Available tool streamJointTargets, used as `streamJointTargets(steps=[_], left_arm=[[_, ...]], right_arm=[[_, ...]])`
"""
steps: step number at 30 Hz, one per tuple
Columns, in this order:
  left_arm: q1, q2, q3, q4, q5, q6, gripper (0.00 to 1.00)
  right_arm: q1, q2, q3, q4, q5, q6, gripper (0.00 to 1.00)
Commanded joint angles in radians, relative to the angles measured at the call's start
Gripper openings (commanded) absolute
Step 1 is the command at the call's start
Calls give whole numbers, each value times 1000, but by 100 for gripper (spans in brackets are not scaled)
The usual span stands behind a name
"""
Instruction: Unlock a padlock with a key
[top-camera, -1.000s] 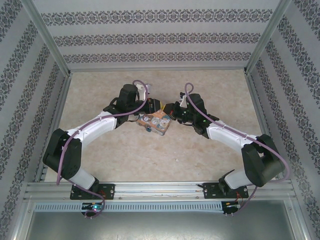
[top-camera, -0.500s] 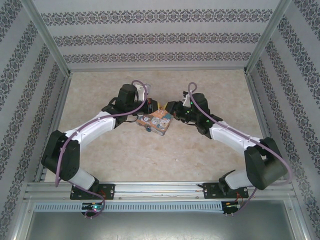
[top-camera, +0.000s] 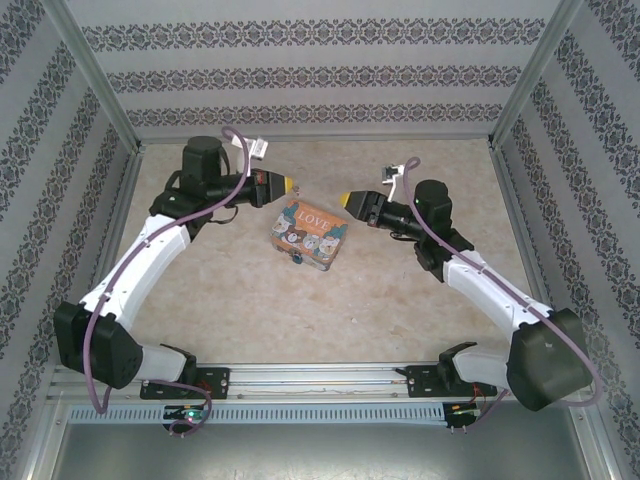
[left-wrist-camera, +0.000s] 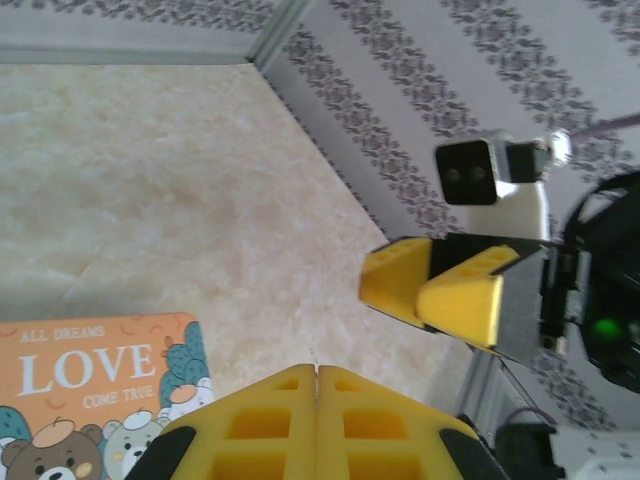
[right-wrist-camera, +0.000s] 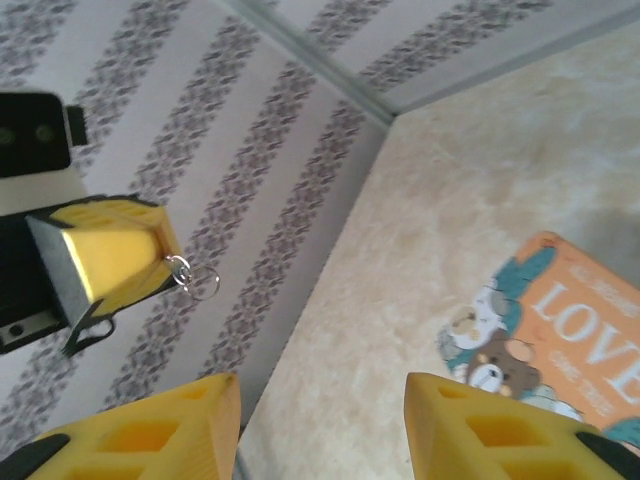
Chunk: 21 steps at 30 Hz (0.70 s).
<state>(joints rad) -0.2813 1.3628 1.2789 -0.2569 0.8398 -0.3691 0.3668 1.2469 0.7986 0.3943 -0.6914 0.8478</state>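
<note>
Padlock: a tiny teal-blue padlock (top-camera: 297, 261) is seen as a speck against the near edge of the box. Its shackle is too small to be made out.
Box: a rectangular orange-and-teal tin box printed "LOVE" with cartoon bears (top-camera: 310, 232) is laid flat on the beige marbled tabletop (top-camera: 330, 310), lid closed, contents hidden.
Left gripper: the left gripper (top-camera: 289, 186) is held above the table, left of the box. Its yellow fingers (left-wrist-camera: 260, 420) are pressed together, and a thin silver wire ring (right-wrist-camera: 195, 275) is pinched at their tips and hangs free. Whether a key is on it cannot be told.
Right gripper: the right gripper (top-camera: 344, 198) is held right of the box, facing the left one. Its fingers (right-wrist-camera: 480, 420) are spread, with nothing between them.
Count: one padlock, one box, one ring, two grippers.
</note>
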Motion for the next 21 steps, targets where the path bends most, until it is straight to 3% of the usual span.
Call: streamJointTargets(steps=[1, 6, 21], left_arm=[[17, -16, 46, -104, 142, 89, 0], [18, -27, 62, -134, 157, 130, 0], [19, -50, -8, -24, 156, 50, 0]], right_arm=[[33, 32, 82, 140, -140, -21, 47], [88, 93, 150, 169, -178, -13, 47], [160, 225, 221, 235, -233, 53, 40]])
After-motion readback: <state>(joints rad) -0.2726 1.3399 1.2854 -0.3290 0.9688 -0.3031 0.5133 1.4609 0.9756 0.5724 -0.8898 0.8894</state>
